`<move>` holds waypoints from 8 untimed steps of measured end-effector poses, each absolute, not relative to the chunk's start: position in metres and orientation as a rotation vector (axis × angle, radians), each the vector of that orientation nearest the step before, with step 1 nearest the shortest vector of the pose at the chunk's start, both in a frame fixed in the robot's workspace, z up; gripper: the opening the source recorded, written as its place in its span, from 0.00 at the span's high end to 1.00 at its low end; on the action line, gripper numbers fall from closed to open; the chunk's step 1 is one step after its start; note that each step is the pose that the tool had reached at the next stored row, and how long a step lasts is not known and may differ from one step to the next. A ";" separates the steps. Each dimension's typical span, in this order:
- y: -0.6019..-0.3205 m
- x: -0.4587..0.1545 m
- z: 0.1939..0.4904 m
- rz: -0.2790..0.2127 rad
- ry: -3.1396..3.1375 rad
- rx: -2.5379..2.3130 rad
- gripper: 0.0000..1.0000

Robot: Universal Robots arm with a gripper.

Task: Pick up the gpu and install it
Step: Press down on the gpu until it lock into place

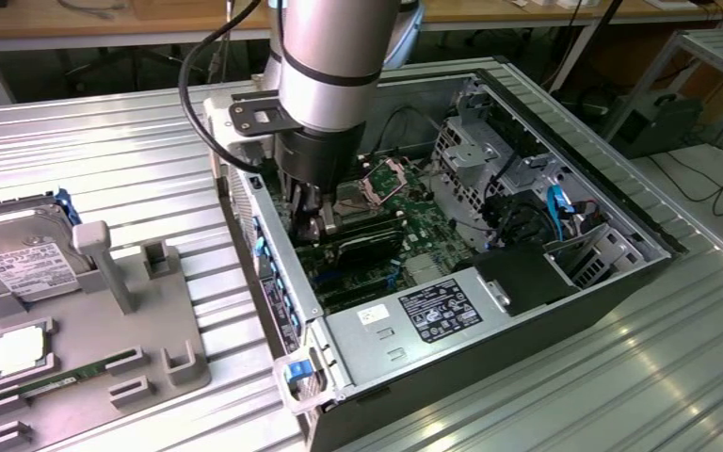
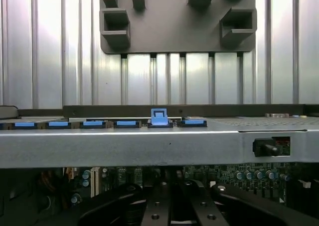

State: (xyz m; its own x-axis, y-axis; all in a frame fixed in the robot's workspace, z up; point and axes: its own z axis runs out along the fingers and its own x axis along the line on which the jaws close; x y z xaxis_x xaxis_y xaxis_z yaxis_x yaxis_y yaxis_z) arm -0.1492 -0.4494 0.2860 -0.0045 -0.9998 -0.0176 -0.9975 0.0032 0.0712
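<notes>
Exterior view: the arm reaches down into the open computer case, which lies on its side on the ribbed metal worktop. Its claw is low over the green motherboard, close to the case wall that faces the grey parts holder. Just beside the claw tip a dark, flat card, most likely the gpu, lies along the board at the expansion slots; whether it is seated or only resting there cannot be told. The claw's fingers show below the arm's own body, shut together; whether they grip the card cannot be told here. On the holder, toward the worktop edge at the exterior view's left, the hard drive with its white label, a processor chip and the green memory stick sit in their places, while several other cradles stand bare.

Wrist view: the camera looks across the case's rear wall, with a row of blue slot clips along its top and one blue latch standing raised. Beyond the wall lies the grey holder, its pockets bare. Below the wall, board components show, and the claw's dark body fills the foreground; its tips are shut together, and whether anything is between them cannot be made out.

Judged from this, the card has been brought to the case and the work stands at the installing step, with seating not confirmed.
</notes>
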 end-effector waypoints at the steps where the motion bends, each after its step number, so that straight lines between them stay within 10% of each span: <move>1: -0.449 -0.149 0.285 -0.098 -2.198 2.189 0.89; 8: -0.449 -0.146 0.279 -0.096 -2.197 2.189 0.89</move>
